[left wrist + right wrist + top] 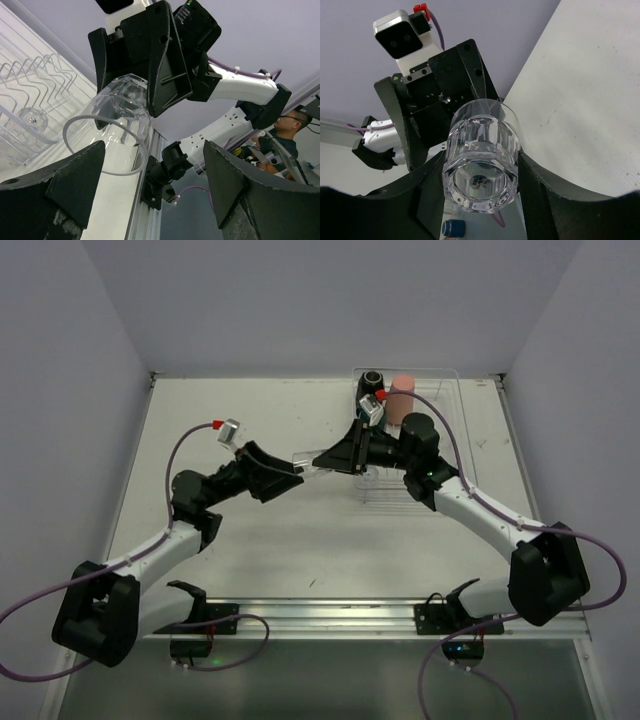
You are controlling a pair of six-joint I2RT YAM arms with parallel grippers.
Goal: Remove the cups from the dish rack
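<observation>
My right gripper (322, 461) is shut on a tiny clear cup (305, 462) and holds it above the table, left of the dish rack (452, 400). In the right wrist view the clear cup (482, 155) sits base-first between my fingers (545, 190). My left gripper (290, 476) is open and faces it; the cup's rim (107, 145) reaches in between its fingers (65, 185), nearer the left one. A second clear cup (32, 120) lies in the dish rack (45, 80). A black cup (372, 378) and a salmon-pink tumbler (403, 395) stand at the rack's far end. The teal cup is partly hidden.
The right arm's wrist camera (372, 408) hangs over the rack's left part. White walls close in the table on three sides. A metal rail (320, 612) with both arm bases runs along the near edge. A person (285, 131) sits beyond the table.
</observation>
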